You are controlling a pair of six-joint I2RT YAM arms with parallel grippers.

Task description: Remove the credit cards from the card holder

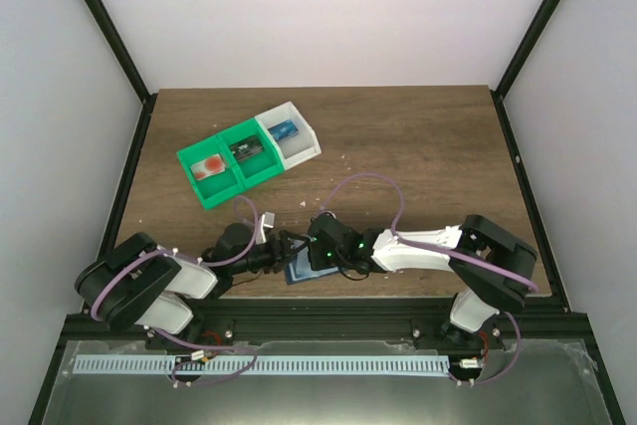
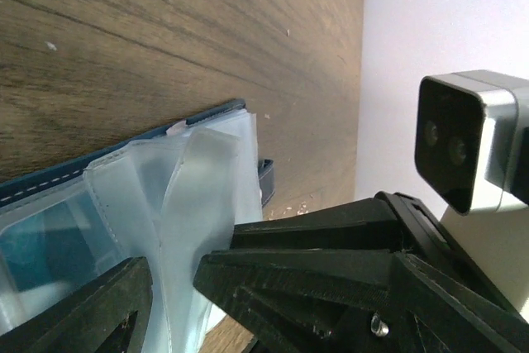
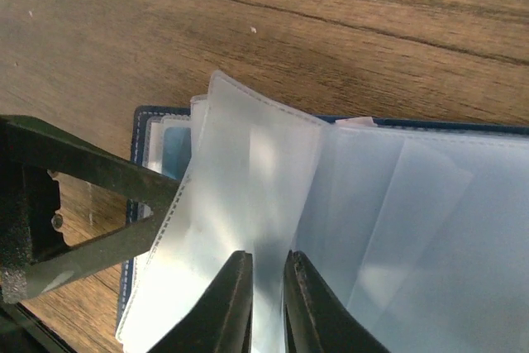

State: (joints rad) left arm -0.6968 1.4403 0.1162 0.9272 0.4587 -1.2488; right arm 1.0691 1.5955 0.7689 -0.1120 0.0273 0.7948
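The card holder [image 1: 301,272] lies open near the table's front edge, with a navy cover and clear plastic sleeves fanned up. In the left wrist view its sleeves [image 2: 207,179] stand between my left gripper's fingers [image 2: 173,283], which are open. In the right wrist view my right gripper's fingers are slightly apart at the edge of one clear sleeve [image 3: 248,179]. A blue card [image 3: 175,155] shows inside a lower sleeve, also seen in the left wrist view [image 2: 41,254]. From above, both grippers, left [image 1: 290,252] and right [image 1: 317,252], meet over the holder.
Joined green trays [image 1: 239,178] and a white tray [image 1: 304,141] sit at the back left, with a red-marked card [image 1: 211,167], a dark card [image 1: 245,151] and a blue card [image 1: 284,130] inside. The right wrist's camera [image 2: 471,138] hangs close to my left fingers.
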